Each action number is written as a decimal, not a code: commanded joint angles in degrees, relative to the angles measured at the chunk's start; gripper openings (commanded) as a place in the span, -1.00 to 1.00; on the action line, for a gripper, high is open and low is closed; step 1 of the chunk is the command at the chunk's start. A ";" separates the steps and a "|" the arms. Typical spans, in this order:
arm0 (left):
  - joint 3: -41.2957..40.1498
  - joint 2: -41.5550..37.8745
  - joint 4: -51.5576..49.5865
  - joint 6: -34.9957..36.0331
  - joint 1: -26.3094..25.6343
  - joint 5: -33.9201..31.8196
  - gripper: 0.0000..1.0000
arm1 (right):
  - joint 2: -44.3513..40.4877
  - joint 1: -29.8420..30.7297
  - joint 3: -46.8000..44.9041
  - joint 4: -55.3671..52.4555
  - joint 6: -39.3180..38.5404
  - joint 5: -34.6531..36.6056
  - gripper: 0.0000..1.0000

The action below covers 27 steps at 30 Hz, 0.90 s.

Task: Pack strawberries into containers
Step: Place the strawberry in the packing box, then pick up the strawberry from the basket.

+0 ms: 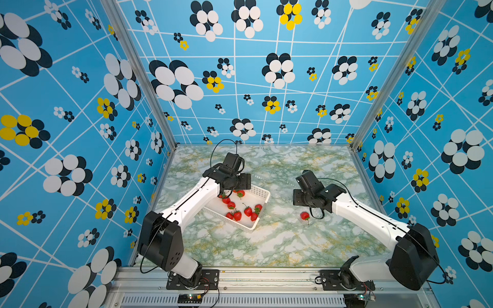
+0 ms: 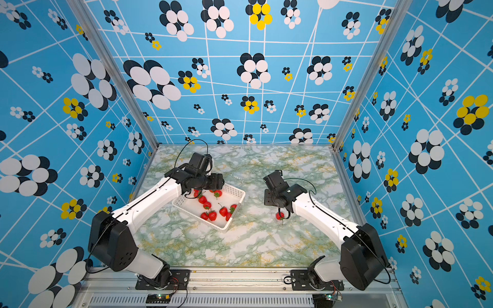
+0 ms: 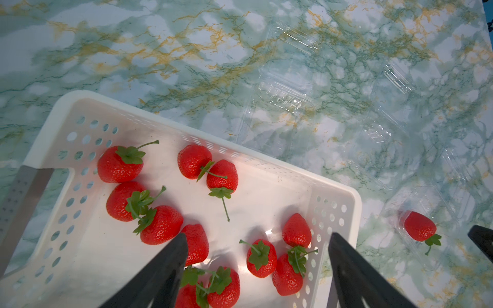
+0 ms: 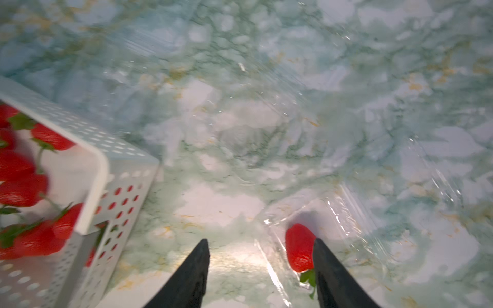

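The glossy green-and-white marbled counter (image 1: pixel 266 245) carries a white perforated plastic basket (image 1: pixel 260 192), rectangular with rounded corners. Beside it lie clear, thin, ribbed containers (image 3: pixel 286 98); the left wrist view shows their outlines, while in both top views they are barely glints. Dimpled red strawberries (image 3: pixel 120 164) with green leafy caps lie in the basket. One lone strawberry (image 4: pixel 300 248) lies in a container near the right arm. The left fingers (image 3: pixel 165 272) hang apart over the basket. The right fingers (image 4: pixel 192 272) are apart, well above the counter.
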 commanded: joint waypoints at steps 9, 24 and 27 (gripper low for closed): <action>-9.04 -10.35 -1.75 -1.45 8.38 0.96 0.69 | 23.32 12.08 23.13 -2.15 -8.50 -14.00 0.19; -15.34 -14.16 1.17 -1.74 12.11 4.63 0.71 | 39.49 16.36 37.94 -8.36 -11.07 -16.55 0.08; -15.64 -14.01 1.58 -1.87 12.11 5.14 0.71 | 40.32 16.51 38.02 -9.07 -10.54 -15.77 0.07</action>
